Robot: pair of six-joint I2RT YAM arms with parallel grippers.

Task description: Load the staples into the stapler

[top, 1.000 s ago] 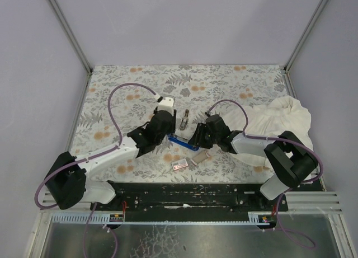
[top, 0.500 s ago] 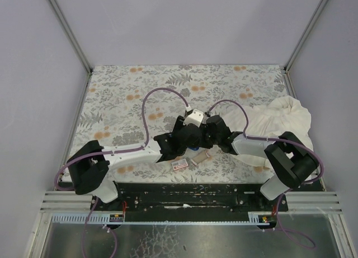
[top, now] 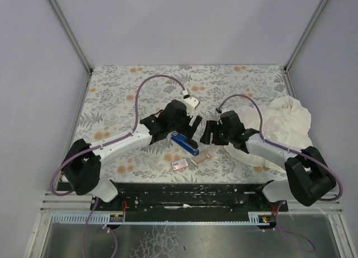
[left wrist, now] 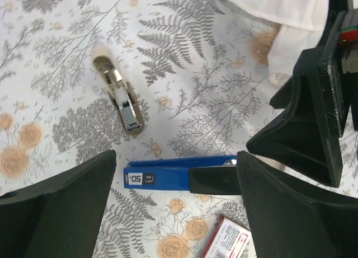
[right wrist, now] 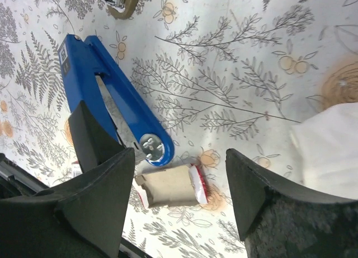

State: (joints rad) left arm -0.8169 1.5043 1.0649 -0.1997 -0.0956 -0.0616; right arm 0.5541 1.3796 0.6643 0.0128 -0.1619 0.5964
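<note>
The blue stapler (top: 185, 144) lies flat on the floral tablecloth, slanting toward the near edge. My left gripper (top: 187, 129) hovers over it, open, and the stapler (left wrist: 179, 177) rests on the table between the wide-spread fingers (left wrist: 61, 213). The staples' white box with its pink-red label (top: 179, 165) lies just nearer, and the grey-tan cardboard tray (top: 200, 157) lies to its right. My right gripper (top: 208, 136) is open above the tray (right wrist: 168, 185), beside the stapler's front end. Neither gripper holds anything.
A small silver-tan metal part (left wrist: 120, 98) lies on the cloth beyond the stapler. A bunched white cloth (top: 285, 123) covers the table's right side under the right arm. The right gripper's black body (left wrist: 313, 118) sits close beside my left gripper.
Both grippers have opened. The left gripper swung right over the stapler and pulled back slightly. The right gripper drew back to the right, and the stapler now lies free and more slanted.
</note>
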